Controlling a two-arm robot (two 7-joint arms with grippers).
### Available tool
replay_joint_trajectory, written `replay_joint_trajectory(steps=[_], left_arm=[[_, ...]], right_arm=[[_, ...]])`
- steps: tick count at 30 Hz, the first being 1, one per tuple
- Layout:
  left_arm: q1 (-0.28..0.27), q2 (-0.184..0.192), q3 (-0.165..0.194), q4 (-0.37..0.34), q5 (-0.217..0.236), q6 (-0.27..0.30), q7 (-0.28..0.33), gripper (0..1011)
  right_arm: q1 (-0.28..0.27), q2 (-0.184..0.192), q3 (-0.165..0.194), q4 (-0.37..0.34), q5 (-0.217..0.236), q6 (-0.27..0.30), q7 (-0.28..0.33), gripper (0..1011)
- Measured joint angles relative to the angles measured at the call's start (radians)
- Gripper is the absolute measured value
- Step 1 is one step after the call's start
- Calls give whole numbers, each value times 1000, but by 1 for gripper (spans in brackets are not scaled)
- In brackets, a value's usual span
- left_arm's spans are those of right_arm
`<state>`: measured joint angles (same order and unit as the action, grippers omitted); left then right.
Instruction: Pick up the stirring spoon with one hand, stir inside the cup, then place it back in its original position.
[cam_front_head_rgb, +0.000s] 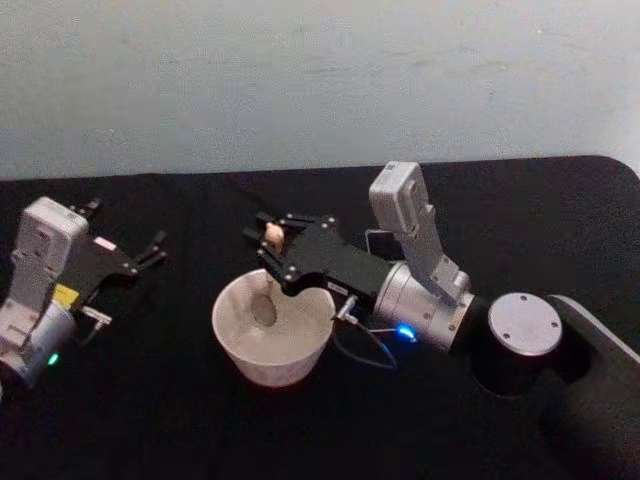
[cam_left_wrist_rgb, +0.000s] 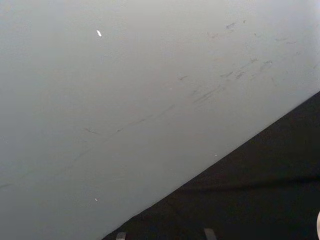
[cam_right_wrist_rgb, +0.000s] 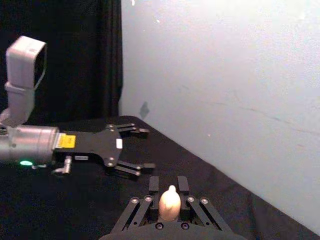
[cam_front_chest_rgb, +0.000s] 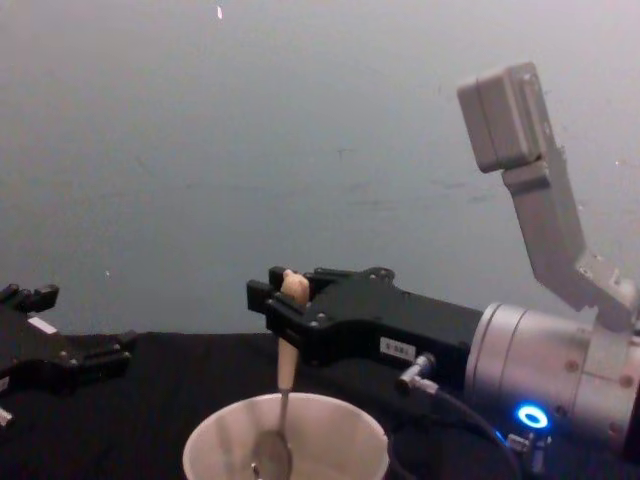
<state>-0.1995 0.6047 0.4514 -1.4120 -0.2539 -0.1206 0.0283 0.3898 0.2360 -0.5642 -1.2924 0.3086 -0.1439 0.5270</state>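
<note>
The right gripper (cam_front_head_rgb: 271, 236) is clenched on the top of the stirring spoon (cam_front_chest_rgb: 285, 372), its jaws pinching the beige handle just under the animal-head knob, which pokes up between them. The spoon hangs nearly straight down from the gripper, and its shiny bowl sits directly below, low inside the cream cup (cam_front_head_rgb: 272, 366) and a little toward the side of the cup farther from the gripper's wrist. The cup stands on the black table (cam_front_head_rgb: 150, 425) right under the fingertips. Out beyond the tips of the right gripper, well apart from cup and spoon, the left gripper (cam_right_wrist_rgb: 145, 149) rests idle with its fingers spread and nothing in them. To my eye this is the stirring step. Doing it well looks like a matter of small, slow circles from the wrist. The spoon should stay upright and its bowl off the thin rim, because a light cup like this would probably slide or tip if the bowl dragged on its wall. With a grip this high on the handle the spoon may swing, so gentle motion seems wise.
</note>
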Motion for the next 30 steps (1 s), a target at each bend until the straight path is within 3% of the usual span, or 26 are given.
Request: replay_joint_trajectory(steps=[18,30], left_arm=[[0,0,0,0,0,0,0,1001],[0,0,0,0,0,0,0,1001]], right_arm=[[-6,1,26,-1,-9,1,-1,214],[-31,60,55,-87,46,-17,58,214]])
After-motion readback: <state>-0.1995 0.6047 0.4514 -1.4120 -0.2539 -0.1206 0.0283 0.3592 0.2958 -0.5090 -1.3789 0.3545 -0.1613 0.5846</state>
